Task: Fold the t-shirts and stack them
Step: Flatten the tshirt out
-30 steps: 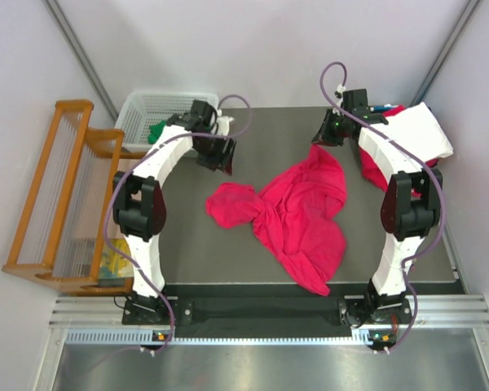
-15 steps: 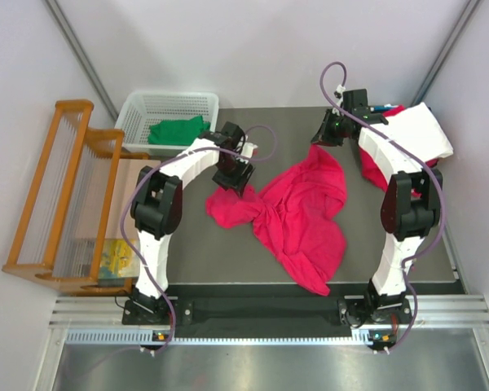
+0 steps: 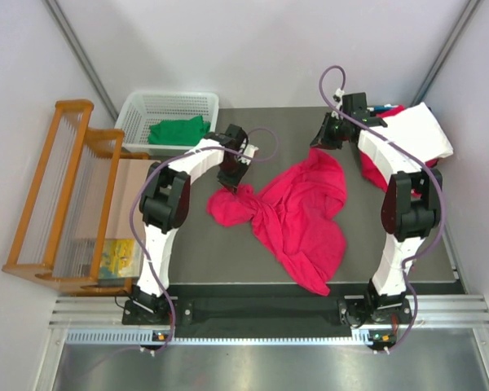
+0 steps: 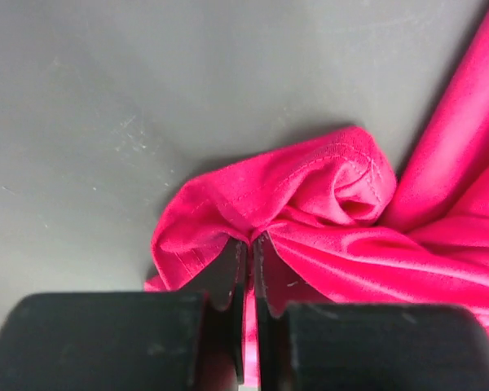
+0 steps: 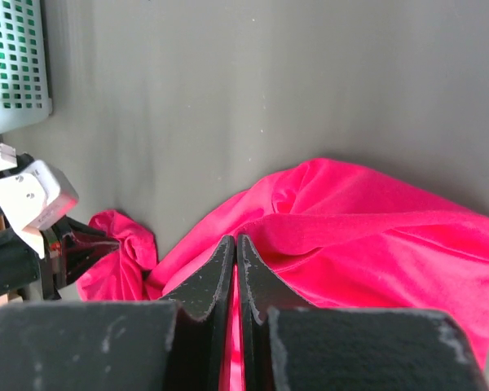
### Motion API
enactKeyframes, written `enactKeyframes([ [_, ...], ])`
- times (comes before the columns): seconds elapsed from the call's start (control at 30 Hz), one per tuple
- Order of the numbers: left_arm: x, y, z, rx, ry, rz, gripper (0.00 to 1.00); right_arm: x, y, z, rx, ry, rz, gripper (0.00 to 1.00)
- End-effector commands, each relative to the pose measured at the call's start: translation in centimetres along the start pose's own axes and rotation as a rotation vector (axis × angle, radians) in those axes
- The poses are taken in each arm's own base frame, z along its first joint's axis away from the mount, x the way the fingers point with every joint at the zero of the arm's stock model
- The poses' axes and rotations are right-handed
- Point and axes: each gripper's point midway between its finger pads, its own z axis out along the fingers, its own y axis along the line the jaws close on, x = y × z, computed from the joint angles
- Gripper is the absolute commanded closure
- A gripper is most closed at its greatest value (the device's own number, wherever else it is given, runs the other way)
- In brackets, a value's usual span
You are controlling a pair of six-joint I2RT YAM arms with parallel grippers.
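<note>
A crumpled red t-shirt (image 3: 297, 216) lies across the middle of the dark table (image 3: 187, 244). My left gripper (image 3: 231, 184) is shut on the t-shirt's bunched left end (image 4: 310, 195), with a thin fold of red cloth pinched between its jaws. My right gripper (image 3: 322, 145) is shut on the t-shirt's far right edge (image 5: 375, 228), red cloth showing between its jaws. More shirts, white (image 3: 420, 130) and red (image 3: 367, 167), lie piled at the table's back right. A green shirt (image 3: 178, 130) sits in the white basket (image 3: 138, 106).
A wooden rack (image 3: 65, 195) stands off the table's left side. The white basket is at the back left corner, beside my left arm. The pile of shirts lies close behind my right arm.
My left gripper came from beside the basket down to the t-shirt's left end and shut on it. The right gripper has kept its hold.
</note>
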Motion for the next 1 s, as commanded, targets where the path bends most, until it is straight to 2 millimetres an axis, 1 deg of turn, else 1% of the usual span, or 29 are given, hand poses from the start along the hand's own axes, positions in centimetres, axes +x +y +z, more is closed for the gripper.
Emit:
enactKeyframes([
  [0.0, -1.5, 0.1, -1.1, -0.007, -0.051, 0.016, 1.0, -2.2, 1.9, -2.5, -0.05, -0.087, -0.031, 1.0],
  [0.03, -1.7, 0.0, -1.4, -0.005, -0.059, 0.023, 1.0, -2.4, 2.0, -2.6, -0.051, -0.093, -0.035, 1.0],
  [0.1, -2.4, 0.1, -3.0, -0.018, -0.094, 0.032, 1.0, -2.5, 2.0, -2.5, -0.05, -0.094, -0.033, 1.0],
  [0.13, -2.9, 0.2, -3.6, -0.028, -0.112, 0.042, 1.0, -2.7, 2.3, -2.7, -0.054, -0.101, -0.036, 1.0],
  [0.17, -3.5, 0.4, -4.5, -0.04, -0.138, 0.046, 1.0, -2.9, 2.1, -2.6, -0.051, -0.103, -0.031, 1.0],
  [0.2, -4.4, 0.9, -5.8, -0.069, -0.163, 0.052, 1.0, -3.3, 2.1, -2.7, -0.051, -0.108, -0.029, 1.0],
  [0.23, -5.1, 1.5, -6.7, -0.092, -0.182, 0.046, 1.0, -4.0, 2.4, -2.8, -0.057, -0.12, -0.032, 1.0],
  [0.27, -5.8, 2.0, -7.6, -0.108, -0.203, 0.041, 1.0, -4.2, 2.4, -3.0, -0.054, -0.119, -0.031, 1.0],
  [0.3, -7.2, 2.3, -9.4, -0.118, -0.245, 0.038, 1.0, -4.6, 2.5, -3.1, -0.054, -0.126, -0.029, 1.0],
  [0.33, -7.8, 3.4, -10.6, -0.131, -0.271, 0.023, 1.0, -5.4, 2.8, -3.5, -0.058, -0.139, -0.029, 1.0],
  [0.37, -8.4, 4.0, -11.4, -0.137, -0.29, 0.014, 1.0, -6.1, 2.7, -3.9, -0.059, -0.152, -0.026, 1.0],
  [0.4, -10.0, 4.6, -13.6, -0.153, -0.355, 0.009, 1.0, -6.5, 2.8, -4.2, -0.062, -0.161, -0.025, 1.0],
  [0.43, -10.0, 5.6, -14.6, -0.167, -0.366, -0.01, 1.0, -7.3, 3.3, -5.0, -0.068, -0.181, -0.03, 1.0],
  [0.47, -10.4, 6.1, -15.7, -0.181, -0.388, -0.014, 1.0, -7.8, 3.2, -5.5, -0.069, -0.196, -0.024, 1.0],
  [0.5, -11.3, 6.5, -17.7, -0.2, -0.434, -0.012, 1.0, -8.0, 3.5, -6.0, -0.076, -0.206, -0.025, 1.0],
  [0.53, -10.9, 6.9, -18.4, -0.205, -0.433, -0.015, 1.0, -8.5, 3.9, -7.0, -0.083, -0.228, -0.032, 1.0],
  [0.57, -10.7, 6.6, -19.8, -0.206, -0.452, -0.008, 1.0, -8.7, 3.8, -7.3, -0.082, -0.235, -0.033, 1.0],
  [0.63, -9.8, 6.0, -20.8, -0.194, -0.452, 0.008, 1.0, -8.8, 3.9, -8.4, -0.083, -0.253, -0.035, 1.0],
  [0.67, -8.4, 5.1, -21.1, -0.162, -0.439, 0.016, 1.0, -8.8, 3.9, -8.7, -0.084, -0.257, -0.034, 1.0],
  [0.73, -6.8, 4.1, -21.4, -0.123, -0.423, 0.042, 1.0, -8.6, 4.0, -9.6, -0.088, -0.271, -0.037, 1.0],
  [0.77, -5.1, 3.5, -21.4, -0.108, -0.404, 0.047, 1.0, -8.5, 3.9, -10.0, -0.085, -0.278, -0.035, 1.0],
  [0.83, -3.3, 3.2, -21.4, -0.106, -0.378, 0.068, 1.0, -8.5, 3.8, -11.1, -0.081, -0.3, -0.039, 1.0],
  [0.87, -1.7, 2.7, -21.6, -0.097, -0.361, 0.077, 1.0, -8.7, 3.7, -11.5, -0.077, -0.312, -0.038, 1.0],
  [0.9, -0.8, 2.4, -21.7, -0.088, -0.349, 0.095, 1.0, -8.9, 3.6, -12.0, -0.071, -0.325, -0.041, 1.0],
  [0.93, 0.0, 2.0, -22.1, -0.077, -0.343, 0.106, 1.0, -9.0, 3.9, -12.9, -0.074, -0.341, -0.047, 1.0],
  [0.97, 1.3, 1.5, -22.5, -0.065, -0.337, 0.114, 1.0, -9.2, 3.8, -13.5, -0.072, -0.353, -0.047, 1.0],
])
